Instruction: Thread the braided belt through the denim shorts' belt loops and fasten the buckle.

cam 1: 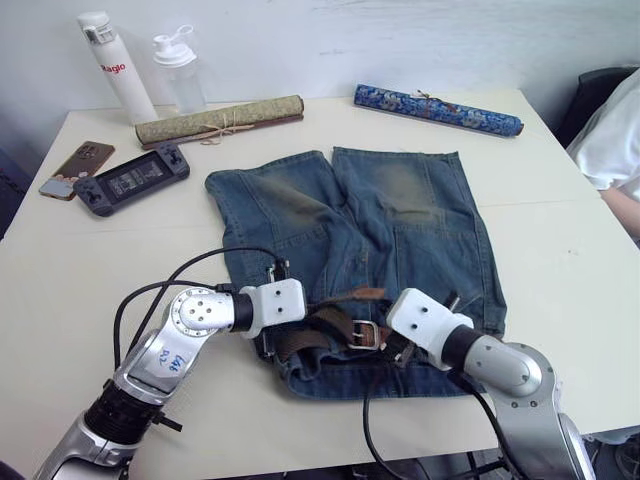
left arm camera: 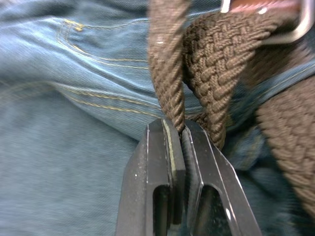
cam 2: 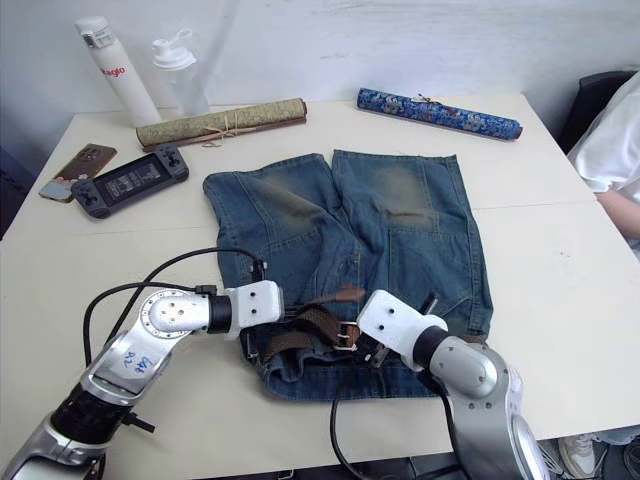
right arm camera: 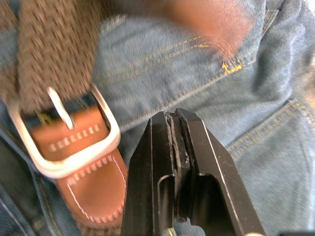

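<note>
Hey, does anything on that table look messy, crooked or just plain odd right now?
The olive-brown braided belt lies bunched and looped across the waistband of the faded blue denim shorts instead of running flat. The left gripper pinches one strand on edge; beside the silver buckle, the right gripper is shut on nothing.

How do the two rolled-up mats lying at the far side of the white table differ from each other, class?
The rolled olive mat is plain and dull green-brown; the rolled blue mat carries a bright patterned print. The olive mat lies on the robot's left beside the two bottles; the blue mat lies on its right. The olive mat's right end tilts away from the robot; the blue mat's tilts toward it. Both are long, narrow and tied round the middle.
</note>
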{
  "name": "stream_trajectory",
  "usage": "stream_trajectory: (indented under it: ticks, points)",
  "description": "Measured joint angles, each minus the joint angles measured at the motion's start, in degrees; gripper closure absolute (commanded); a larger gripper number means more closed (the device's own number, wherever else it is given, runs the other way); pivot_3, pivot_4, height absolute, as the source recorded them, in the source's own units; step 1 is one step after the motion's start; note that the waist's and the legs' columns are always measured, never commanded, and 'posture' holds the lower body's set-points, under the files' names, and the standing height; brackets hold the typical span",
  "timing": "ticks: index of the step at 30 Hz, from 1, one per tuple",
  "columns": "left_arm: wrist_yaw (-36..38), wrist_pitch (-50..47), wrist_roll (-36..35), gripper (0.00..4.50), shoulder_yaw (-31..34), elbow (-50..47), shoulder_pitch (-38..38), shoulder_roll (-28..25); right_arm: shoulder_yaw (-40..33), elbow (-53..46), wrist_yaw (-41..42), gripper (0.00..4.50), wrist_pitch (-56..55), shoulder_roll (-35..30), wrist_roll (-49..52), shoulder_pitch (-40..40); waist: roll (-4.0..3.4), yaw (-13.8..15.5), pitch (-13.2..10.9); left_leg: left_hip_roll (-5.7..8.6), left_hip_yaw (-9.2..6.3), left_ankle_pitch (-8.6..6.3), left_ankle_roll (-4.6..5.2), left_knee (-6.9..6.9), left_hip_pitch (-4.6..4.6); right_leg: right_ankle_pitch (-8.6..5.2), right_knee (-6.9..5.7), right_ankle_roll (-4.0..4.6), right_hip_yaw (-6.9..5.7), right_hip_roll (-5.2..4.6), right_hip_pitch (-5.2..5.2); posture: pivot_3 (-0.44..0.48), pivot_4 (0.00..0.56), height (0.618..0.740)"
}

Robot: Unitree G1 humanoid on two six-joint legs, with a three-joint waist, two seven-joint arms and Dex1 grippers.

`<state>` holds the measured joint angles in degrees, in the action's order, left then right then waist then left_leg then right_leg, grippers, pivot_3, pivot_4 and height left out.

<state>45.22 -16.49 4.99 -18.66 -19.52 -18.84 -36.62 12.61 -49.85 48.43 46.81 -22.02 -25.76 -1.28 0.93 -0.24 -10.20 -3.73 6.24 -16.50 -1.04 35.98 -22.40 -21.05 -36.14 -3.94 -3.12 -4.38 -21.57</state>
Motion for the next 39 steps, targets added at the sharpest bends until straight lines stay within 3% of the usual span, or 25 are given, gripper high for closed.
stream_trajectory:
  ticks: [2,5,11,18,26,32,39]
  points:
    - [-0.9,1.2,1.6,4.5,-0.3,0.1,0.0,0.1,-0.1,-0.4,-0.4,4.44,1.1,-0.2,1.1,0.1,0.0,0.0,0.0,0.03,0.06,-0.01,0.08,0.08,0.0,0.01,-0.04,-0.03,0.07,-0.04,0.0,0.0,0.15,0.737]
    - [-1.6,1.8,2.7,4.5,-0.4,0.1,-0.1,0.6,-2.3,-0.8,-0.2,3.71,2.4,-1.4,3.6,1.2,0.01,0.0,0.0,0.06,0.11,0.0,0.17,0.13,0.0,0.05,-0.09,-0.1,0.12,-0.06,0.01,0.0,0.15,0.737]
    - [-1.8,0.6,2.1,4.5,0.1,0.3,-0.2,2.7,-14.4,-1.0,4.3,1.26,-1.5,-3.4,14.8,8.5,0.04,0.3,0.0,0.08,0.06,0.02,0.18,0.17,0.05,0.05,-0.33,-0.1,0.12,-0.04,0.0,0.0,0.15,0.737]
    - [-1.6,-1.0,1.5,4.5,0.7,0.5,-0.2,3.7,-10.6,-1.1,2.1,1.26,-14.5,-11.1,14.3,22.1,0.09,0.0,0.0,0.1,0.26,0.06,0.22,0.28,0.22,0.07,-0.55,-0.14,0.32,-0.04,0.02,0.0,0.15,0.737]
    - [-1.4,-4.9,-0.7,4.5,2.4,0.5,-0.2,5.2,-3.1,-0.8,-11.6,1.26,-22.3,-10.0,0.8,21.6,0.28,0.1,0.0,0.09,0.21,0.18,0.0,0.31,0.24,0.07,-0.74,-0.14,0.31,-0.01,-0.02,0.0,0.15,0.737]
    - [-1.2,-10.9,-6.3,4.5,5.9,0.5,-1.3,7.3,0.6,-0.6,-15.0,1.26,-25.4,-9.6,-4.8,21.3,0.3,0.1,-0.1,0.07,0.22,0.2,-0.02,0.46,0.22,0.06,-0.8,-0.14,0.32,0.04,-0.01,0.0,0.15,0.737]
    - [-1.2,-12.7,-7.9,4.5,6.3,0.5,-2.0,7.3,2.1,-0.4,-15.1,1.26,-25.6,-8.7,-7.8,21.7,0.3,0.1,-0.1,0.07,0.23,0.2,-0.03,0.51,0.22,0.06,-0.83,-0.14,0.32,0.06,-0.01,0.0,0.15,0.737]
